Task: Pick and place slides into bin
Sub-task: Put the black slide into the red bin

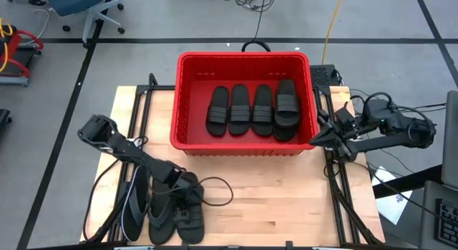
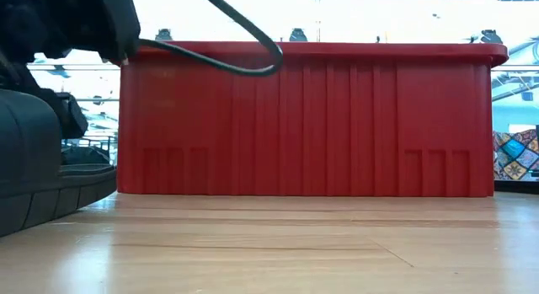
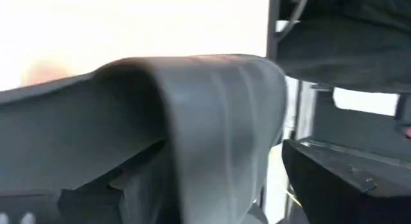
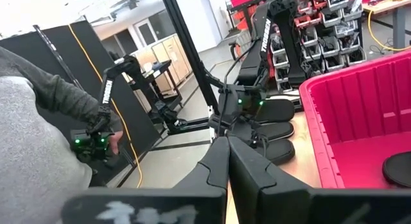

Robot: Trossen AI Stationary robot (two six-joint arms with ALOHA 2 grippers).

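four sandals (image 1: 253,110) lie side by side in the red bin (image 1: 187,99); the remaining sandals (image 1: 163,213) sit at the table's (image 1: 286,200) near left edge; the left gripper (image 1: 187,195) is down on this group, fingers open, whether they are closing cannot be told; the right gripper (image 1: 320,139) waits beside the bin's right wall, fingers pressed together, holding nothing.

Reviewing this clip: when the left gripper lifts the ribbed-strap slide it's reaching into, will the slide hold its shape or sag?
The slide looks like thick moulded rubber, so it will probably flex a little rather than flop. Its wide arched strap stands up unsupported in the left wrist view, suggesting some stiffness. Lifted by the strap at the left gripper, the sole may tilt heel-down.
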